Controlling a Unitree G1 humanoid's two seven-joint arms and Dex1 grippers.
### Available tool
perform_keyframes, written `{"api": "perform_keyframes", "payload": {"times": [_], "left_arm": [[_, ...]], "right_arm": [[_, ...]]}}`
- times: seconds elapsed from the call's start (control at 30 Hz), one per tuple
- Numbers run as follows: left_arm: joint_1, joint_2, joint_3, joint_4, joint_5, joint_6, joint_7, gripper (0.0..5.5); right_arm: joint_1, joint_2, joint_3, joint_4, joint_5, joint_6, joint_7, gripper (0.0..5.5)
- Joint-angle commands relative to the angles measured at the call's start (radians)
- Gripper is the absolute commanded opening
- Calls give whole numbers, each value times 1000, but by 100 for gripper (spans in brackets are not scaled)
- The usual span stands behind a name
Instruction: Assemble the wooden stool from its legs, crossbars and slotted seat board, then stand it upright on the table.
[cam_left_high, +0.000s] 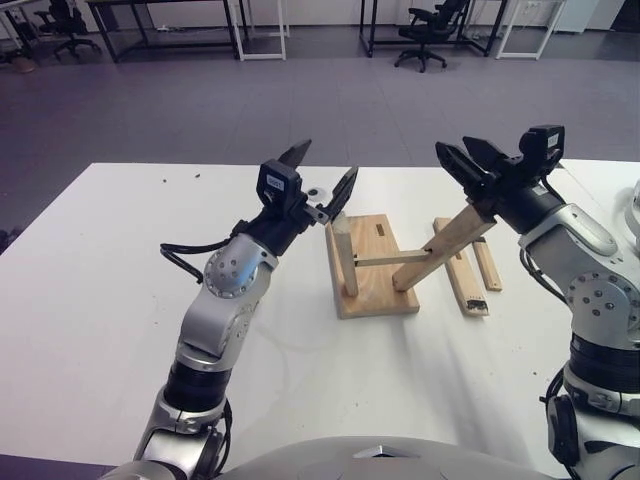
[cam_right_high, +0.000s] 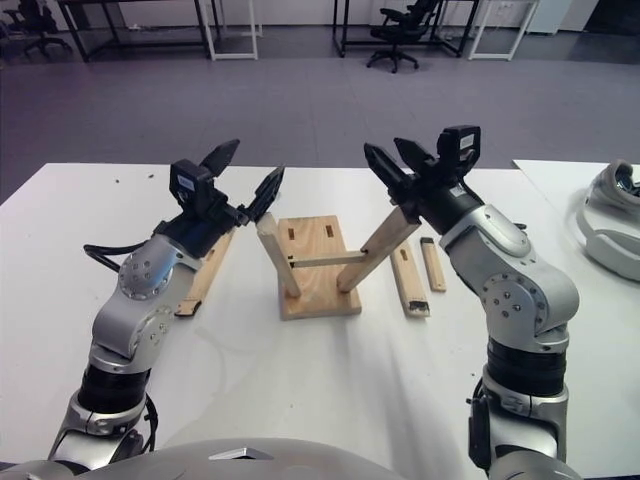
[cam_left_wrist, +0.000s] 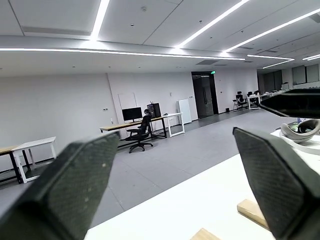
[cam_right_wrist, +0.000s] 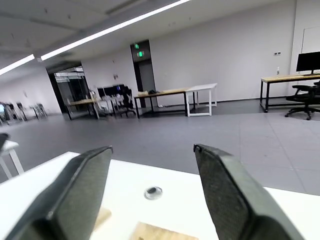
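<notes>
The left gripper (cam_left_high: 320, 172) was seen with its jaws spread wide and nothing between them, raised above the table (cam_left_high: 90, 290) just beside the seat board (cam_left_high: 375, 300). The right gripper (cam_left_high: 470, 155) was held partly open and likewise empty, lifted at the far right of the work. No wood was pinched or touched by its fingertips. The top of a tilted leg (cam_left_high: 440, 250) was hidden directly below its wrist, so it could not be told whether the arm rested against that leg.

The tilted leg was joined by a thin crossbar (cam_left_high: 385, 260) to a second leg (cam_left_high: 345, 262) standing nearly upright. This pair was set on the seat board, which lay flat on the table between the two arms, its slots showing. A loose leg (cam_left_high: 463, 280) and a shorter strip (cam_left_high: 487, 266) lay side by side to the right of the board. Another leg (cam_right_high: 205, 270) lay under the left arm.

The parts were judged to be light, stiff and smooth-faced, and likely to slide on the table when pushed. The crossbar was judged thin and the joints loose. The half-built frame would therefore best be taken at a leg's mid-length, across its flat faces, rather than by the crossbar. The loose pieces would best be gripped near the middle, so that they did not swing.
</notes>
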Motion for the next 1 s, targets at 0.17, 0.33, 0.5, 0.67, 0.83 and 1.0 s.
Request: {"api": "perform_keyframes", "payload": {"times": [0.17, 0.33, 0.5, 0.67, 0.83, 1.0], "left_arm": [[110, 198, 381, 51, -262, 102, -170, 417], [359, 330, 211, 153, -38, 25, -303, 417], [473, 459, 66, 39, 52, 58, -441, 417], [514, 590, 9, 33, 192, 63, -489, 417], [416, 560, -64, 70, 247, 28, -504, 417], [317, 538, -145, 148, 339, 6, -495, 417]], "right_arm": [[66, -60, -24, 331, -35, -11, 200, 305], [201, -29, 137, 289, -90, -4, 377, 305], [286, -138, 319, 77, -172, -3, 570, 305], [300, -125, 376, -22, -243, -61, 567, 305], [-35, -92, 367, 580, -556, -318, 442, 305], [-95, -121, 618, 1046, -874, -657, 621, 305]]}}
